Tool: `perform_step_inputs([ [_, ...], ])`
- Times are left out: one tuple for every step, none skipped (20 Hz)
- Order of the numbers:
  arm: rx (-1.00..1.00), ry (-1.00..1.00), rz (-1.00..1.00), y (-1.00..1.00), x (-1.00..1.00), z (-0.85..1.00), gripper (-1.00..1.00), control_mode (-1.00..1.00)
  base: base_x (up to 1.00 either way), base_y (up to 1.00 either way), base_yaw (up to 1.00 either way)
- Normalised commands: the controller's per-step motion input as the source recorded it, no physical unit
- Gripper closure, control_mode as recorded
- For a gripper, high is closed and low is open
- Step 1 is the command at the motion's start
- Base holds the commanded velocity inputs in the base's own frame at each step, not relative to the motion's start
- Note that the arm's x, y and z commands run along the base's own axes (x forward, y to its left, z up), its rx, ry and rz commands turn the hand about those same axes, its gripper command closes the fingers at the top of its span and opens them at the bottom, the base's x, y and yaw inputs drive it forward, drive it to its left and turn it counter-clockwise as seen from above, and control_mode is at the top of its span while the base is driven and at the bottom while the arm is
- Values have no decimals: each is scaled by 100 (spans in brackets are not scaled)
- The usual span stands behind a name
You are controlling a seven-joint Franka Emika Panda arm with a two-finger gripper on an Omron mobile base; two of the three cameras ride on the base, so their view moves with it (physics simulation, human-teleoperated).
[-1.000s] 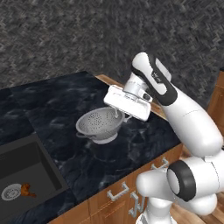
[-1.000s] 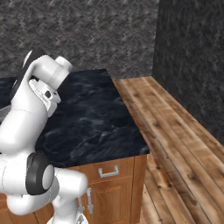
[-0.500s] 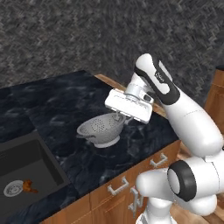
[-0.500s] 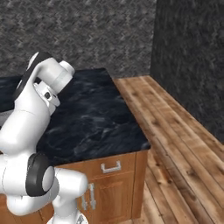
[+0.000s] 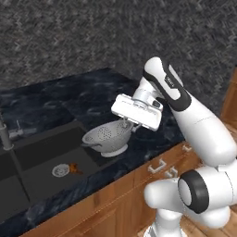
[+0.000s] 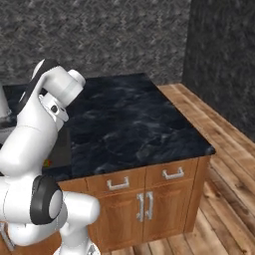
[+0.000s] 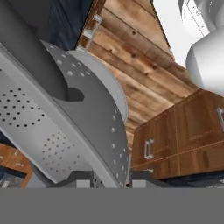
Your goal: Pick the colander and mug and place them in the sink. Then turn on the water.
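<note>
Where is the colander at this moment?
In the left base view the colander hangs from the gripper, which is shut on its right rim, lifted over the counter edge just right of the sink.

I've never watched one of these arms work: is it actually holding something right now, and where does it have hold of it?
Yes: the gripper holds the colander, pinched at its rim on the side nearest the arm, above the counter edge beside the sink.
</note>
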Motion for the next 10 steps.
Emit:
perform_step_inputs([
  [0,0,0,0,0,0,100,100,-82,100,0],
  [0,0,0,0,0,0,100,100,-77,100,0],
  [0,0,0,0,0,0,100,100,-70,100,0],
  [0,0,0,0,0,0,100,100,-60,100,0],
  [0,0,0,0,0,0,100,100,-53,100,0],
  [0,0,0,0,0,0,100,100,-48,100,0],
  [0,0,0,0,0,0,100,100,-41,100,0],
  [0,0,0,0,0,0,100,100,-38,100,0],
  [0,0,0,0,0,0,100,100,-39,100,0],
  [0,0,0,0,0,0,100,100,-40,100,0],
])
